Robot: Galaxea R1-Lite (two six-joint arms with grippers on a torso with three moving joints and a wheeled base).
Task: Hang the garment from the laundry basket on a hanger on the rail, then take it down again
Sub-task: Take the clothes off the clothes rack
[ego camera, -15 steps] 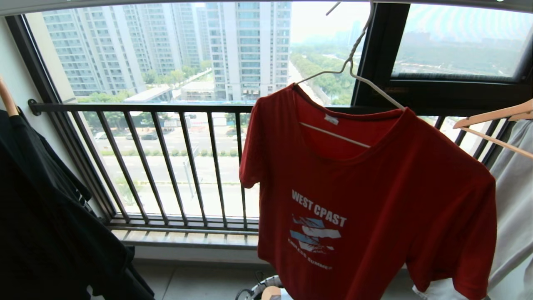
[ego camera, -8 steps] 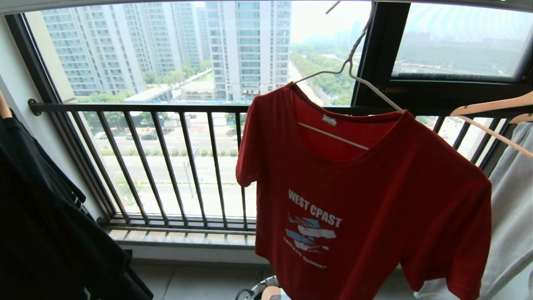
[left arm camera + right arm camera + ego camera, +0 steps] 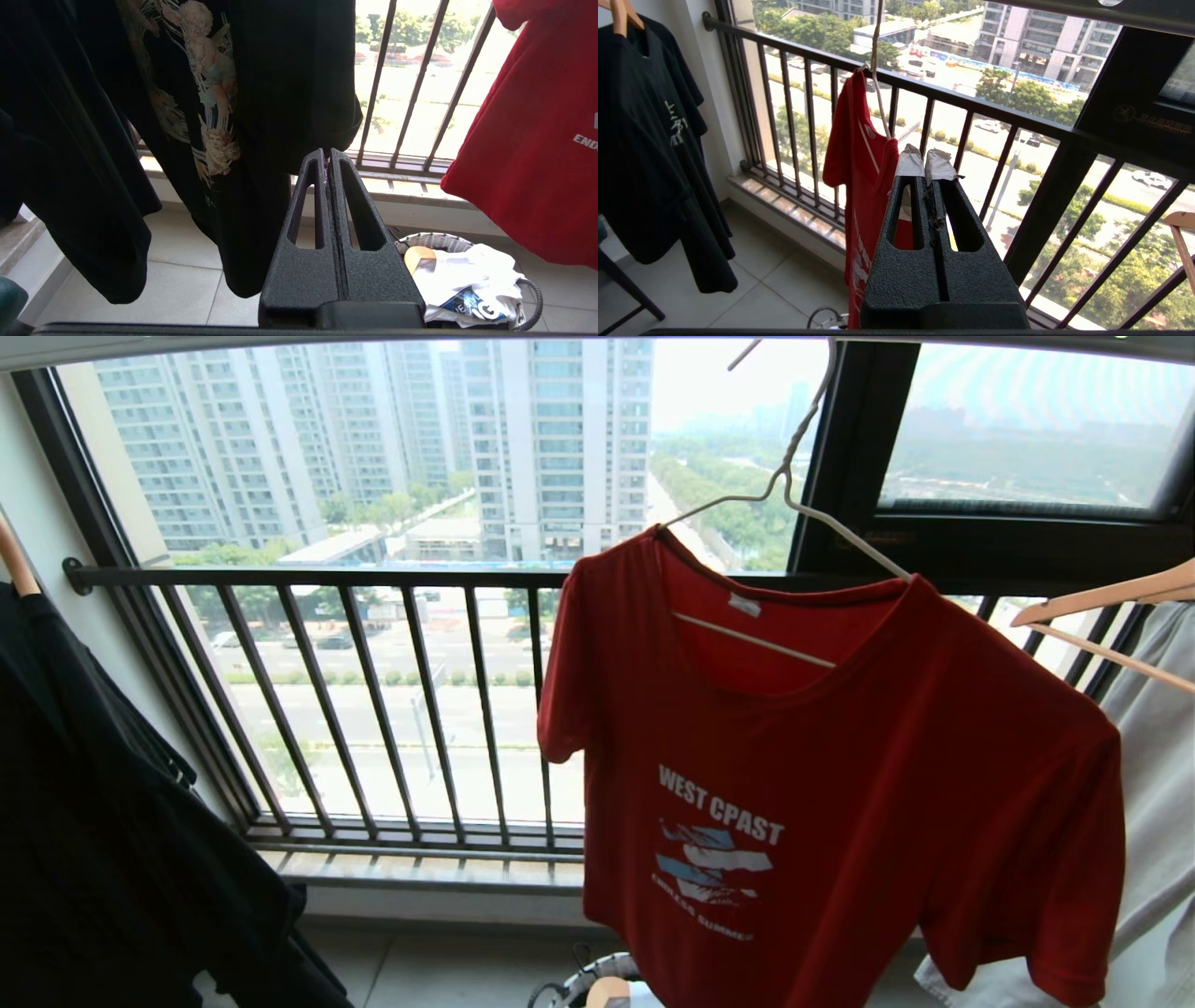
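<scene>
1. Black printed T-shirt hangs at the far left, its cherub print showing in the left wrist view.
2. Black window railing stands behind, unchanged.
3. Red garment hangs on the cream hanger, whose hook runs up out of view; it reads "WEST CPAST" and, partly, "SUMMER". It has swung slightly right since half a second ago.
4. Laundry basket sits on the floor beneath the garment's hem, holding white cloth.
5. Left gripper: fingers pressed together, empty.
6. Right gripper: taped tips together, empty, near the garment's edge.
7. Pale grey garment hangs on a wooden hanger at the far right.
</scene>
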